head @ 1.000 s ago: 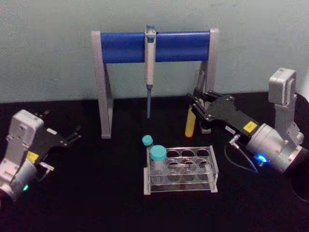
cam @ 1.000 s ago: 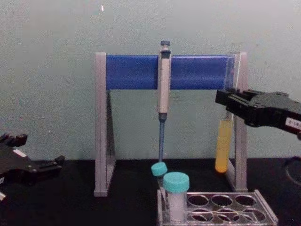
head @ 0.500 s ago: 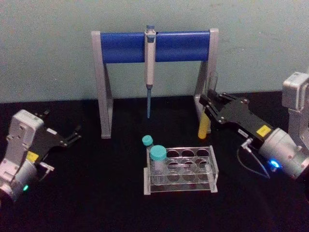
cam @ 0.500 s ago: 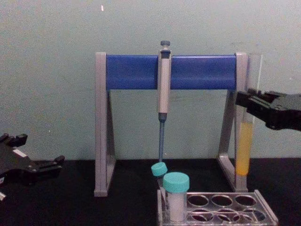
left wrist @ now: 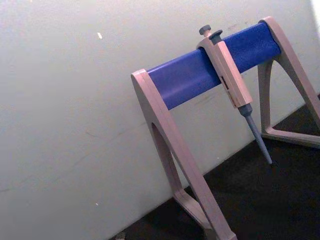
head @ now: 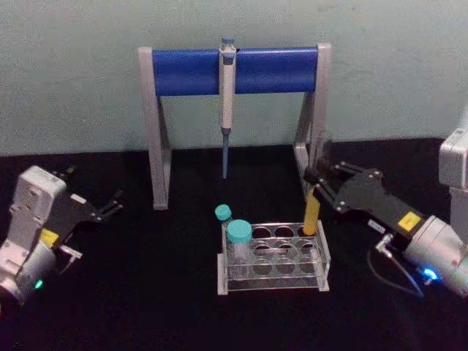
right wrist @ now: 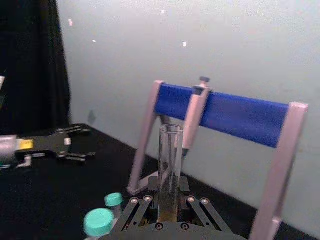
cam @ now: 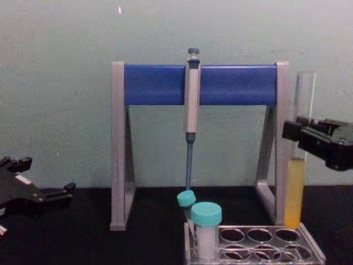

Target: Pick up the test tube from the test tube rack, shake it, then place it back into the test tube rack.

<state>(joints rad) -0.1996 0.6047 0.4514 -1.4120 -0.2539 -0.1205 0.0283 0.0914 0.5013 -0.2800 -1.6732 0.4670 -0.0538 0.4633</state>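
Observation:
My right gripper (head: 320,181) is shut on the test tube (head: 312,213), a long clear glass tube held upright with yellow-orange liquid in its lower part. The tube's round bottom hangs at the back right hole of the test tube rack (head: 274,282), a low clear plastic rack; I cannot tell whether it has entered the hole. Seen from the chest, the test tube (cam: 295,190) ends just above the rack (cam: 265,245), gripped mid-length by the right gripper (cam: 296,132). The right wrist view looks at the test tube's upper part from the side. My left gripper (head: 111,205) rests open at the far left.
A tall grey stand with a blue crossbar (head: 234,71) stands behind the rack, a grey-blue pipette (head: 227,95) hanging from it. Two teal-capped tubes (head: 239,232) occupy the rack's left end. The stand's right leg (head: 313,124) is close behind the held tube.
My right gripper has carried the test tube from beside the stand's right leg forward and down to the rack's back right hole. The left arm has not moved.

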